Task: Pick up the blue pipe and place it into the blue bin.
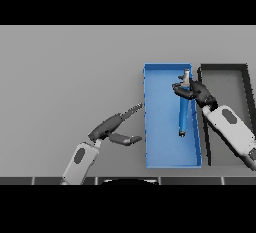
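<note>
Grey table (70, 67); right hand (197, 93) grips blue pipe (184, 112) over blue bin (160, 147)

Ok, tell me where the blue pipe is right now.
In the head view the blue pipe is right of centre, over the right half of the blue bin, with the right hand curled round its upper end. The dark bin lies just beyond.

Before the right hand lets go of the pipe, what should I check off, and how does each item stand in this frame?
1. Right hand curled round the blue pipe: ok.
2. Pipe lies within the blue bin outline: ok.
3. Pipe resting on the bin floor: cannot tell.
4. Pipe away from the dark bin beside it: ok.
5. Left hand, open, outside the blue bin on the table: ok.
</note>
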